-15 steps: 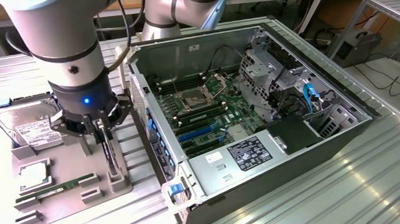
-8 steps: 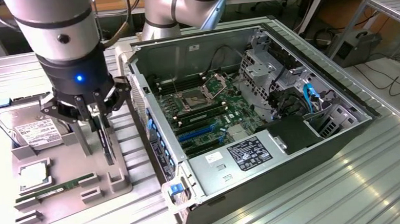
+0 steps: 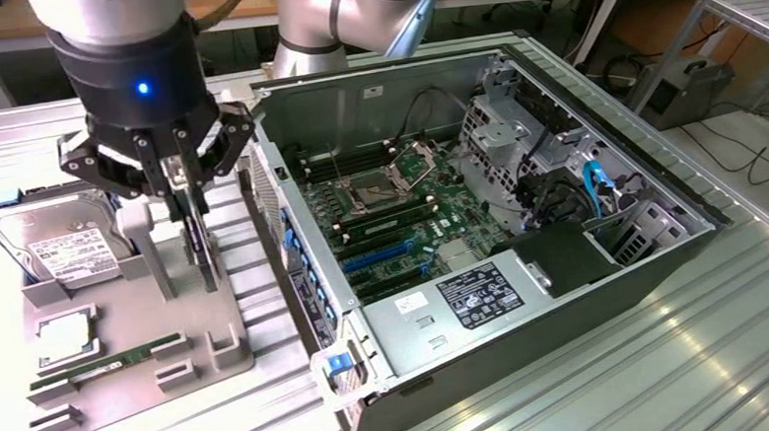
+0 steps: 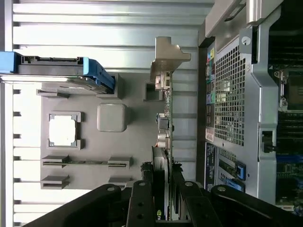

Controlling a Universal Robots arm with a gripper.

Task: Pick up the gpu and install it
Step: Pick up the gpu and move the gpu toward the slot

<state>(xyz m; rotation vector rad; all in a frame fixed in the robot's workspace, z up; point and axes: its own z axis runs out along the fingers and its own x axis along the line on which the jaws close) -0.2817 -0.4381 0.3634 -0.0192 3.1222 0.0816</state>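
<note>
Starting at the exterior view's left, we see a gray tray (image 3: 126,318) on the ribbed metal counter (image 3: 708,357). In its far corner stands a hard drive (image 3: 63,247) with a white label, set in a blue frame. Nearer the camera a processor chip (image 3: 64,336) lies flat in a square pocket, and just beside it a narrow memory stick (image 3: 116,360) lies in a slot.

Over the tray's right part hangs the arm's black tool (image 3: 195,214). Its fingers come down on either side of the graphics card (image 3: 208,259). The card stands upright on its edge, thin side toward us, with its lower edge down at the tray. We cannot tell whether it sits in its holder or is just clear of it. In the wrist view the graphics card (image 4: 166,118) shows edge-on, with its silver end bracket (image 4: 168,56) at the end away from the tool (image 4: 161,171). There the fingers (image 4: 142,194) press against both faces, pinching the card between them.

Further right, just beside the tray, the open computer case (image 3: 526,396) lies on its side on the counter. Inside we see the green motherboard (image 3: 418,219) with a processor socket (image 3: 372,188) and blue expansion slots (image 3: 376,257) nearer the tray. A gray power supply (image 3: 475,295) with a dark label sits at the near end. Blue cables (image 3: 594,190) run by the drive bays on the exterior view's right.
</note>
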